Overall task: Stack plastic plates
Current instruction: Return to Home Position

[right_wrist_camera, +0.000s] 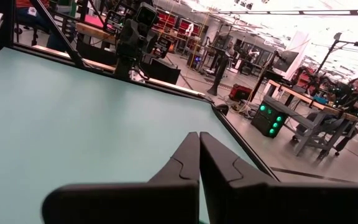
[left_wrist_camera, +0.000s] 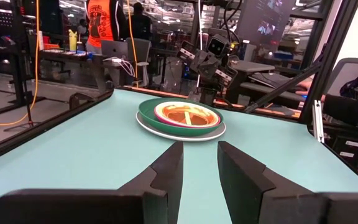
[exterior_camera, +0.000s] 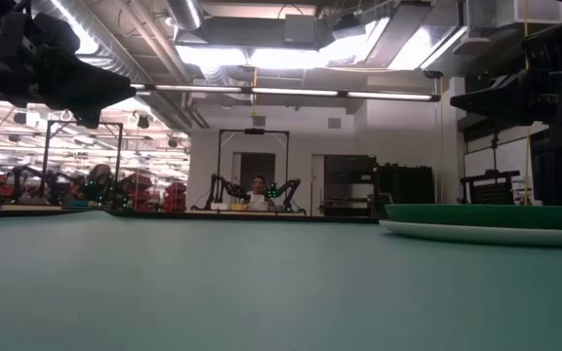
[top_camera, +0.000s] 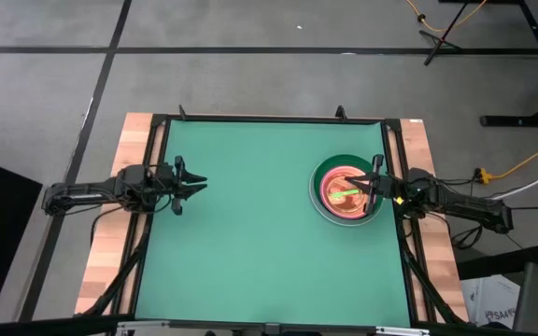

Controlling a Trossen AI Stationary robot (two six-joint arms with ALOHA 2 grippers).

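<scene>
The plastic plates sit in one stack (top_camera: 346,189) on the right half of the green table. A pale plate lies at the bottom, then a dark green one, then pink, with orange and lime green in the middle. The left wrist view shows the stack (left_wrist_camera: 182,118) ahead, and the low view shows its rims (exterior_camera: 486,222). My right gripper (top_camera: 374,179) is shut and hovers over the stack's right edge. Its wrist view (right_wrist_camera: 199,138) shows the table and the room beyond, and the plates are hidden from it. My left gripper (top_camera: 201,182) is open and waits at the table's left side (left_wrist_camera: 199,149).
The green table mat (top_camera: 250,233) has a dark frame (top_camera: 269,119) around it, with wooden strips (top_camera: 110,243) outside. Nothing else lies between the left gripper and the stack. A person (exterior_camera: 258,187) sits far behind the table.
</scene>
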